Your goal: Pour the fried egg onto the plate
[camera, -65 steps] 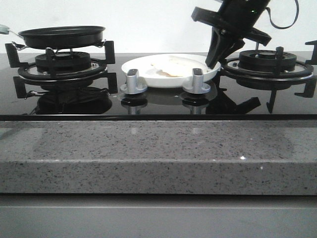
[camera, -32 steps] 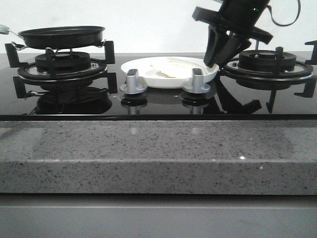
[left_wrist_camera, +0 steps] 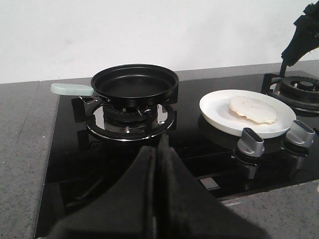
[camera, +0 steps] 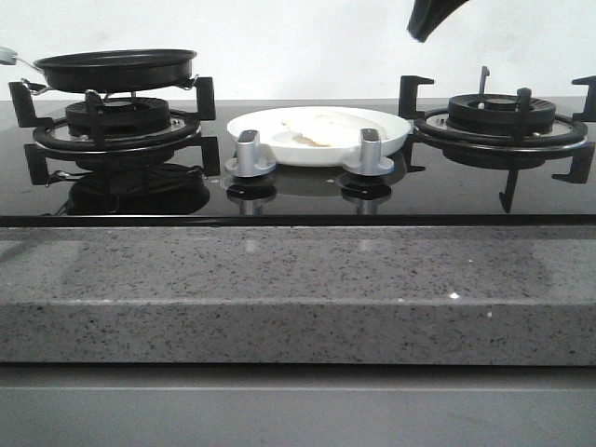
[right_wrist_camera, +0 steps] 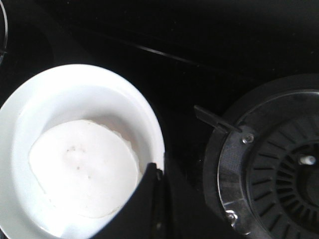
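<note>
The white plate (camera: 279, 140) sits on the black hob between the two burners, with the pale fried egg (camera: 321, 126) lying flat in it, yolk side hidden. Both show in the left wrist view, plate (left_wrist_camera: 214, 109) and egg (left_wrist_camera: 251, 109), and in the right wrist view, plate (right_wrist_camera: 79, 82) and egg (right_wrist_camera: 82, 167). The empty black frying pan (camera: 116, 67) rests on the left burner and also shows in the left wrist view (left_wrist_camera: 134, 84). My right gripper (right_wrist_camera: 158, 174) is shut and empty, high above the plate's right rim. My left gripper (left_wrist_camera: 158, 149) is shut and empty, in front of the pan.
Two silver knobs (camera: 249, 154) (camera: 370, 154) stand in front of the plate. The right burner grate (camera: 503, 116) is bare. A grey speckled counter edge (camera: 298, 289) runs along the hob's front. The pan's pale green handle (left_wrist_camera: 72, 89) points away from the plate.
My right gripper has risen from beside the plate's right rim to near the top of the front view. The plate, egg and pan have not moved.
</note>
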